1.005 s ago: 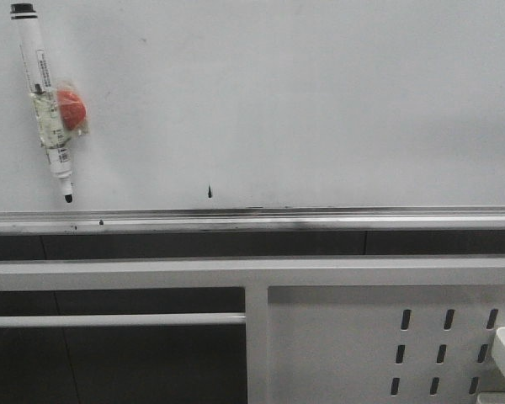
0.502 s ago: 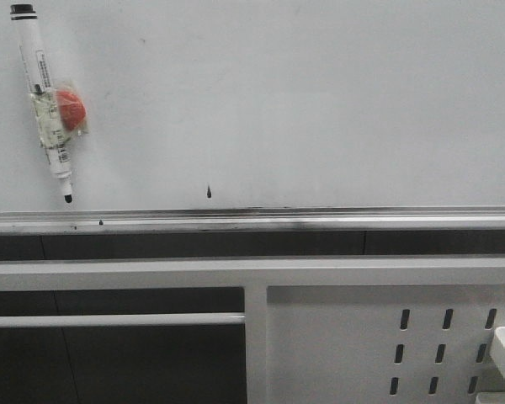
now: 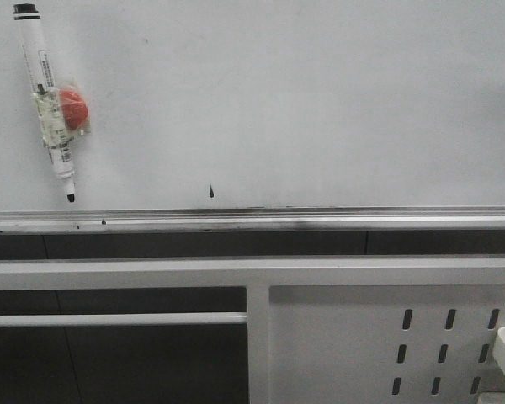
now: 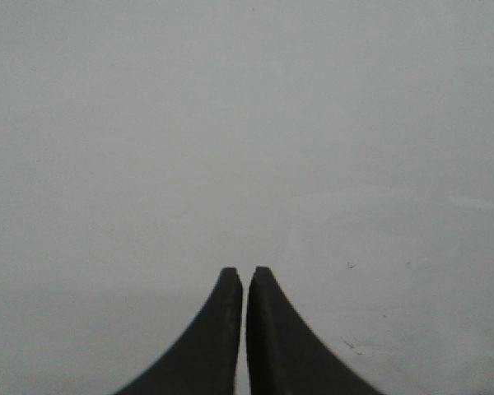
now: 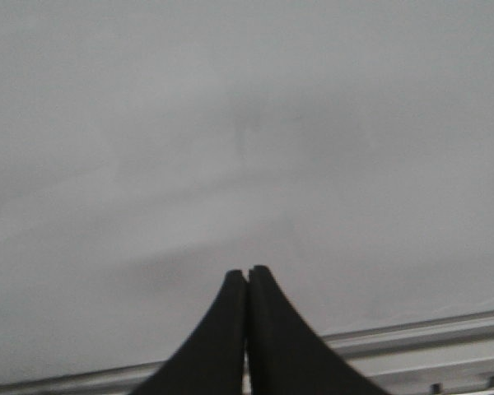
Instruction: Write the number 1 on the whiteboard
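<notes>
1. Setting: looks like a lab or workshop test bench, not a home.
2. Evidence: large glossy whiteboard [image 3: 320, 101] fills the background, with a silver rail [image 3: 252, 220] along its lower edge.
3. A white marker pen [image 3: 49, 101] with an orange-red lump taped to its barrel hangs on the board.
4. Below: white painted metal frame [image 3: 151, 273] and a slotted perforated panel [image 3: 387, 345], plain industrial fittings.

marker [image 3: 50, 105] label print too small, no legible text
</notes>
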